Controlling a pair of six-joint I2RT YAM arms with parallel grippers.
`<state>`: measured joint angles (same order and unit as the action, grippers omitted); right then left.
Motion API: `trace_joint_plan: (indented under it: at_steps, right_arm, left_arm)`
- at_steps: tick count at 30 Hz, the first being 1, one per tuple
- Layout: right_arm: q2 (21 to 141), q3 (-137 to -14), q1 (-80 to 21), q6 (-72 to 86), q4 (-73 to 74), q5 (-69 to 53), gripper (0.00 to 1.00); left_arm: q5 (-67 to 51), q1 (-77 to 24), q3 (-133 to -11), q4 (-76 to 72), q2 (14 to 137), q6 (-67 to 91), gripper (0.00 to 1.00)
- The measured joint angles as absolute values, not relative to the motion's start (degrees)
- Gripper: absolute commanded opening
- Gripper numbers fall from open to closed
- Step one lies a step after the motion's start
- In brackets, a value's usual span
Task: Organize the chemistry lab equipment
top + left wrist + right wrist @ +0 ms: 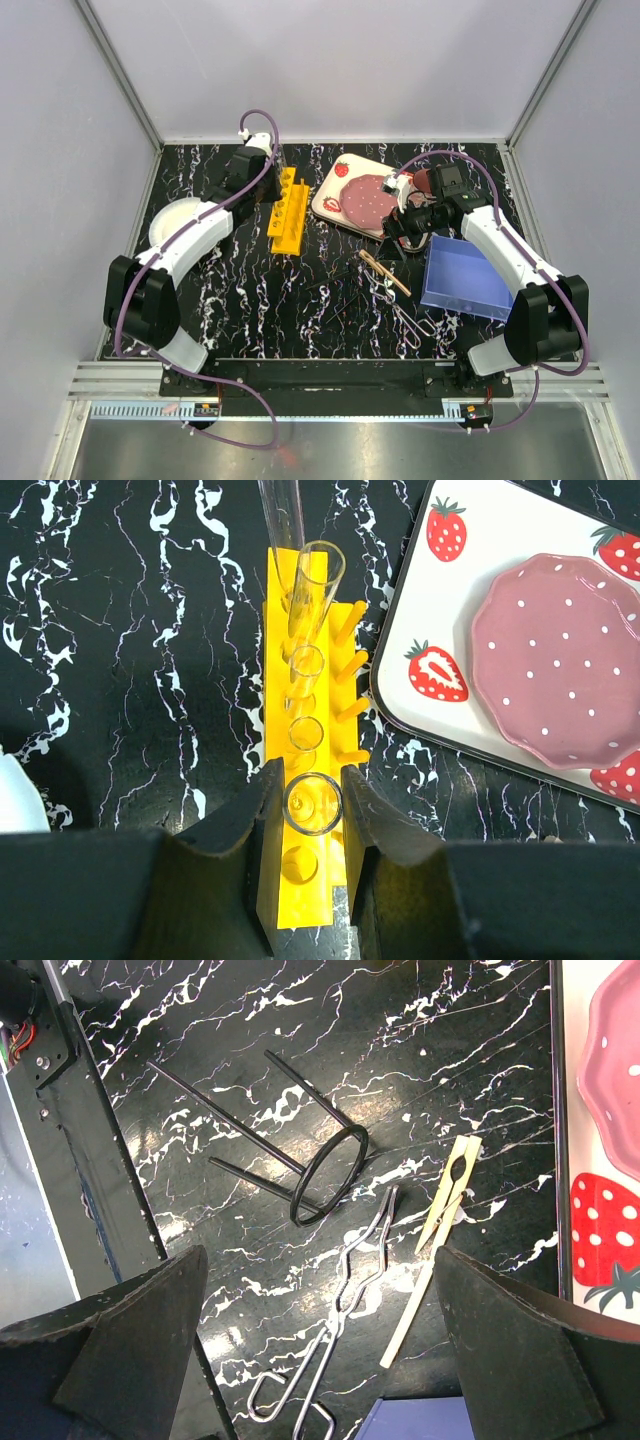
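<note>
The left fingers (250, 825) stand narrowly parted, pressed to either side of a clear glass tube (313, 806) that stands upright in the yellow rack (300, 905) — more tubes (306, 666) stand in a row beyond it. Just beside the rack lies the strawberry tray (415, 600) with its pink plate (560, 650). The right fingers (130, 1340) gape as wide as they go and hold nothing, hanging above the black counter (450, 1040) — there the wooden clamp (440, 1220), silvery forceps (345, 1295) and black ring stand (235, 1134) lie close together
</note>
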<state>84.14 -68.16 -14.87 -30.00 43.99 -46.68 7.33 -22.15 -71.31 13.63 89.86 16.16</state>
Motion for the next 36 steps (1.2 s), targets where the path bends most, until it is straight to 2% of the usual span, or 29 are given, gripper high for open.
trace_joint_plan:
  at_steps: [36]
  right_arm:
    - [84.2, -68.2, -14.6, -30.6, 44.4, -47.3, 1.0]
  left_arm:
    - [11.3, -23.2, -63.6, 4.6, 94.8, 18.1, 0.21]
